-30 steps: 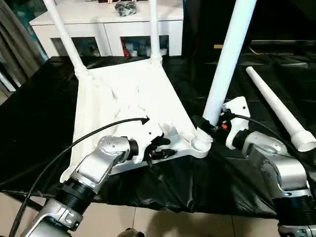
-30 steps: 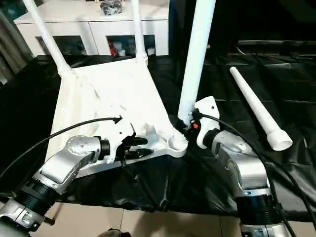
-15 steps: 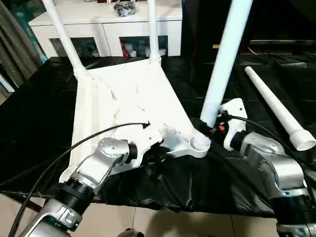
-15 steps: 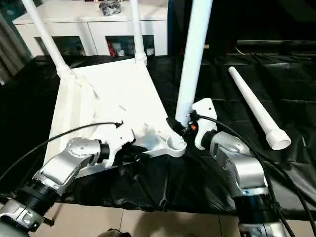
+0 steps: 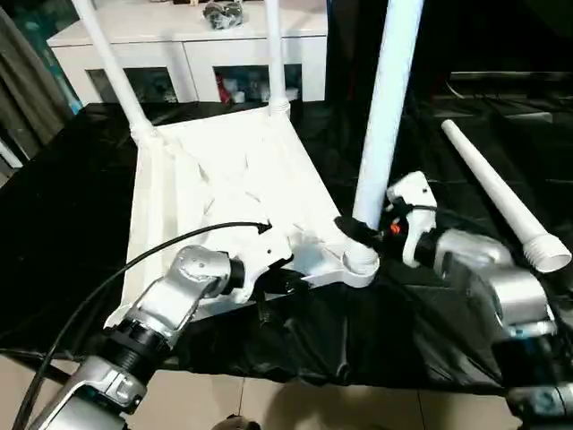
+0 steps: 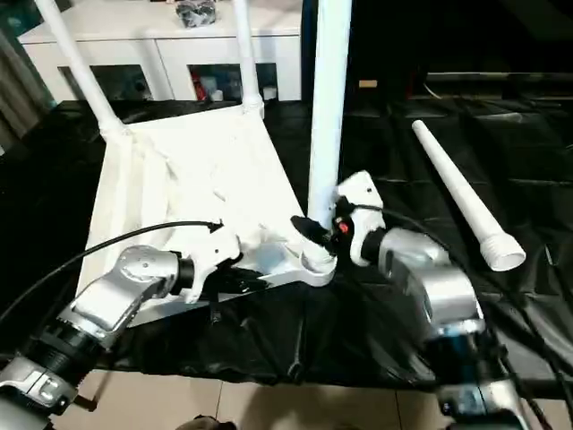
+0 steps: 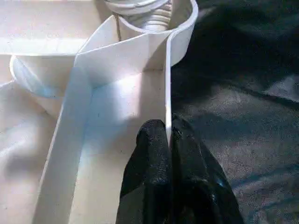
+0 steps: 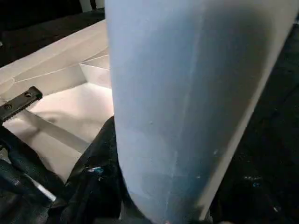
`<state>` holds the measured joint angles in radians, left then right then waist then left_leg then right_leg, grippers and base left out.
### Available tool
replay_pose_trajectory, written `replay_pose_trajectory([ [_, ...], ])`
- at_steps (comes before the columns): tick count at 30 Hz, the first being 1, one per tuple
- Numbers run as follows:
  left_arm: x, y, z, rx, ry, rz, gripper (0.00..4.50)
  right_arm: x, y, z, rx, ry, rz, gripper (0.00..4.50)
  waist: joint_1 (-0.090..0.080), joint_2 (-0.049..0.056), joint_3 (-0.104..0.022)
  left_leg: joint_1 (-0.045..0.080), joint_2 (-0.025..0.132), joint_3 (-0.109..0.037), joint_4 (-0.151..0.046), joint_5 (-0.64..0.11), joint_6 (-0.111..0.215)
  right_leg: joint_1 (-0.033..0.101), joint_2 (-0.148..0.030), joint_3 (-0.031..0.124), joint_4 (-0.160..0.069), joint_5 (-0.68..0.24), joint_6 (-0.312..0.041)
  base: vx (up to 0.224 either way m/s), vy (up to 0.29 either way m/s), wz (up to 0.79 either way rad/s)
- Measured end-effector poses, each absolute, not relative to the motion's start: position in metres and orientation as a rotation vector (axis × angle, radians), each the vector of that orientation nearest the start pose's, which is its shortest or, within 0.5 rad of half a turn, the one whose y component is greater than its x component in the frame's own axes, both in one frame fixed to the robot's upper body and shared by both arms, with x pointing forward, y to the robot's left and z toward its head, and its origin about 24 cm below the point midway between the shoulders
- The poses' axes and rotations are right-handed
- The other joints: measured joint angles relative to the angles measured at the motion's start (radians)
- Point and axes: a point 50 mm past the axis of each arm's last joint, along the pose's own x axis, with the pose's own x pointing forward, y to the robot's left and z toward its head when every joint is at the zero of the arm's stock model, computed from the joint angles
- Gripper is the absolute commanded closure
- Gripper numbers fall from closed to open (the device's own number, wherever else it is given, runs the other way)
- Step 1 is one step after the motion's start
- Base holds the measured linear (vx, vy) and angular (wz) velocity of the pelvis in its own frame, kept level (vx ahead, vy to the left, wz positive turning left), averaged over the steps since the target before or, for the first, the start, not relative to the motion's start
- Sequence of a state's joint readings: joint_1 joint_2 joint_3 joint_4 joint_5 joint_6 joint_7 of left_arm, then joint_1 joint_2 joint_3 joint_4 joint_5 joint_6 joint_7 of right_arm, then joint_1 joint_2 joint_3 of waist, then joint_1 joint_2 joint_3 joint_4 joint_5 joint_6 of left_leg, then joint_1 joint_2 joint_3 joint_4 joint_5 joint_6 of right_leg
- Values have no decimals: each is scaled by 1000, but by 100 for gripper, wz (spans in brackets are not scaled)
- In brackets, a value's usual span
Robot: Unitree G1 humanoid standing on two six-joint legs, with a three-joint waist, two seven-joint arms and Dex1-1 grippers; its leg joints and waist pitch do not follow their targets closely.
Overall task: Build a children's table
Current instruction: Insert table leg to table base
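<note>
smooth white plastic tabletop [image 5: 224, 179], glossy black sheet [image 5: 421, 322]

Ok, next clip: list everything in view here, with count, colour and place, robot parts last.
Tabletop: one, white, upside down on the black sheet.
Fitted legs: two, white, upright in the far corners.
Held leg: one, white, upright over the near right socket.
Loose leg: one, white, lying right of the tabletop.
Black sheet: one, covering the work surface.
Cabinet: one, white, behind.
Left claw: black, shut on the tabletop's near rim.
Right claw: black, gripping the held leg.
</note>
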<state>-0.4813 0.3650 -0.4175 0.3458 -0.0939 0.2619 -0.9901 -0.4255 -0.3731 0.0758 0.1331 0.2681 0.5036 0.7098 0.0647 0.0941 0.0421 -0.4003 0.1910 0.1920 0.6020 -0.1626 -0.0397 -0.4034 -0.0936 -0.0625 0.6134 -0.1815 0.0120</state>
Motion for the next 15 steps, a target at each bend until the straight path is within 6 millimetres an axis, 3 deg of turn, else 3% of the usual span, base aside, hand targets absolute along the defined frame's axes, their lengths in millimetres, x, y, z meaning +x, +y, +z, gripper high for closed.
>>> replay_pose_trajectory([
  [15,293,105,42,345,435,-1280,450,306,-148,91,-65,311,903,261,-1,-6,-1,1,0,1,0,0,0,0,0,1,0,0,0,0,0,0],
])
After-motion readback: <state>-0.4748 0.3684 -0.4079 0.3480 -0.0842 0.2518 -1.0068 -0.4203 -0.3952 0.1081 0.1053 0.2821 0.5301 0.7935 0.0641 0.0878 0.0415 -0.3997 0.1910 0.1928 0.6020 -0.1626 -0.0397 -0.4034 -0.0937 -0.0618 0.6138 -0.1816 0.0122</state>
